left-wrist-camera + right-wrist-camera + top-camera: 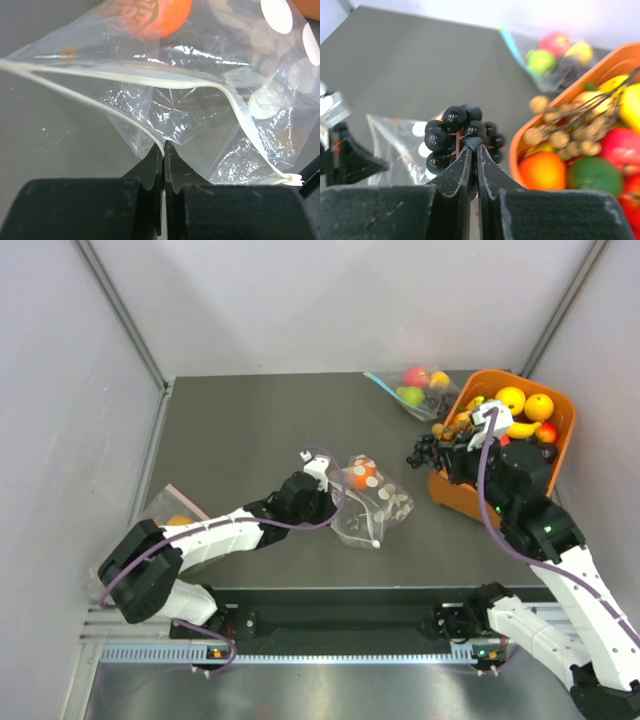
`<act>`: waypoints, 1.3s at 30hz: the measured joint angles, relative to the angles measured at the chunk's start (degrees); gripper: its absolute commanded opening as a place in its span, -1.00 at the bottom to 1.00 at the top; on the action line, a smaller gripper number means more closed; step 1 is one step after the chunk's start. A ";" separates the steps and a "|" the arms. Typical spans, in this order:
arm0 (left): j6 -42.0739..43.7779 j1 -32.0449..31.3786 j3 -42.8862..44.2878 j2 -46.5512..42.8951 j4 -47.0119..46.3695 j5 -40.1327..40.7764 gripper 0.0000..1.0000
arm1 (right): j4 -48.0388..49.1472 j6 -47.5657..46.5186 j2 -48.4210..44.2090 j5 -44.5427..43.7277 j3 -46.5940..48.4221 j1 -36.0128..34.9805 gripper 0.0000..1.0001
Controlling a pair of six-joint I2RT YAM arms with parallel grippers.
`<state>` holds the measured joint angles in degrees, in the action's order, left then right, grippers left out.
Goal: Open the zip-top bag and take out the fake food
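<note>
**A:** Where is the dotted bag [375,510] in relation to the left gripper [163,150]?

**B:** Right in it. The bag lies on the table [250,430] near the middle, and the left gripper comes at it from the left. Its jaws are clenched on the bag's edge. In the left wrist view one white zip strip slants down from the left into the closed fingertips.

**A:** And the other strip?

**B:** It arcs away above and to the right, apart from the pinched one, so the mouth gapes.

**A:** Is anything inside?

**B:** An orange ball [363,475], at the far end of the bag, well beyond the pinched edge. The crumpled plastic nearer the fingers looks clear. I cannot make out anything else in it.

**A:** And the right gripper [472,145]?

**B:** Its jaws are squeezed tight on the stem of a bunch of black berries [455,127]. The berries bulge out just past the fingertips.

**A:** Where is that bunch?

**B:** To the right of the dotted bag and apart from it, close to the left wall of the orange bin [455,495]. The bin sits on the right side of the table and holds more toy fruit.

**A:** Any other bags?

**B:** Two. A clear bag with a blue strip [400,390] lies at the far edge, left of the bin, with fruit in it. A bag with a pink edge [175,510] lies at the near left, beside the left arm.
</note>
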<state>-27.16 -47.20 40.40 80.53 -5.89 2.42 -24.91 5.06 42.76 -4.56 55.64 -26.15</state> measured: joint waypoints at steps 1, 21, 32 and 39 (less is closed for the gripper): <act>0.00 0.00 0.00 -0.33 0.02 0.00 -1.00 | 0.00 -0.66 0.33 0.57 1.16 1.38 -0.99; 0.39 0.02 -1.40 -7.02 1.57 1.11 -1.00 | 2.43 -3.19 8.44 12.46 10.78 38.03 -1.00; 1.20 0.07 -1.84 -7.02 2.91 1.60 -1.00 | 9.79 -3.10 24.30 12.61 14.80 44.17 -1.00; 1.49 0.17 -1.97 -7.02 3.02 1.75 -1.00 | 15.41 -3.04 34.64 15.02 17.40 44.83 -0.99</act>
<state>-25.67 -47.03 38.44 73.52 -2.87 4.16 -9.50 2.02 77.41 10.46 73.03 18.68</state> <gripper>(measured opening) 0.016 0.035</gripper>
